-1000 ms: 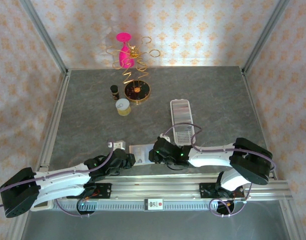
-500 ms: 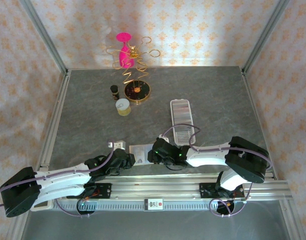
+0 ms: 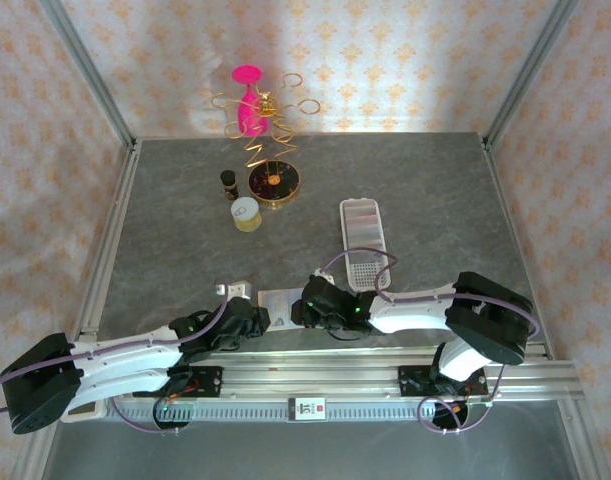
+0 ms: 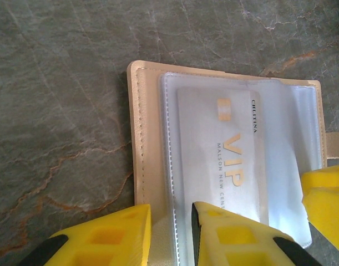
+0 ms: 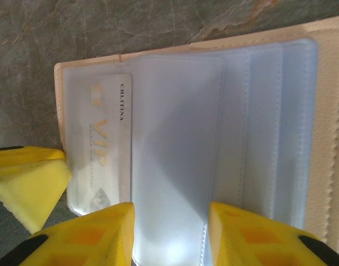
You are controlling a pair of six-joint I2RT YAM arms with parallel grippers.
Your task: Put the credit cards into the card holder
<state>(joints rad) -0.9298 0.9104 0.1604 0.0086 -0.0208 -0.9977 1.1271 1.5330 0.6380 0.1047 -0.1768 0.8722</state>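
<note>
- Left gripper [image 4: 170,215]: one. Jaws narrowly apart, clamped on nothing; one fingertip on the stitched border of the beige wallet [image 4: 144,138], the other on the near end of the sleeved card.
- Right gripper [image 5: 170,213]: one. Jaws apart, nothing clamped; tips resting on a loose leaf of the clear sleeves [image 5: 175,138], just beside the left gripper's finger.
- Credit card [image 4: 222,160]: one legible, pale blue-grey with gold VIP lettering, inside the outermost sleeve, under the left gripper's inner fingertip.
- Basket: one white perforated tray, beyond the right gripper, well apart from the card. Pale striping in its far half is too small to call cards.
- Step in hand, as judged: holding the wallet open and handling its sleeves so that cards can go in.
  - Pin the wallet border flat with the left tips.
  - Grip the next card alone, never film and card together.
  - Slide it in straight along the sleeve, or the whole wallet is likely to lift.
- Clear sleeves: at least four overlapped edges counted.
- Card holder: one beige wallet, lying open between both grippers on the table [image 4: 58,83].
- Far beyond both grippers: one wire stand [image 3: 255,110], one round disc [image 3: 275,182], one dark bottle [image 3: 228,182], one pale jar [image 3: 245,213].
</note>
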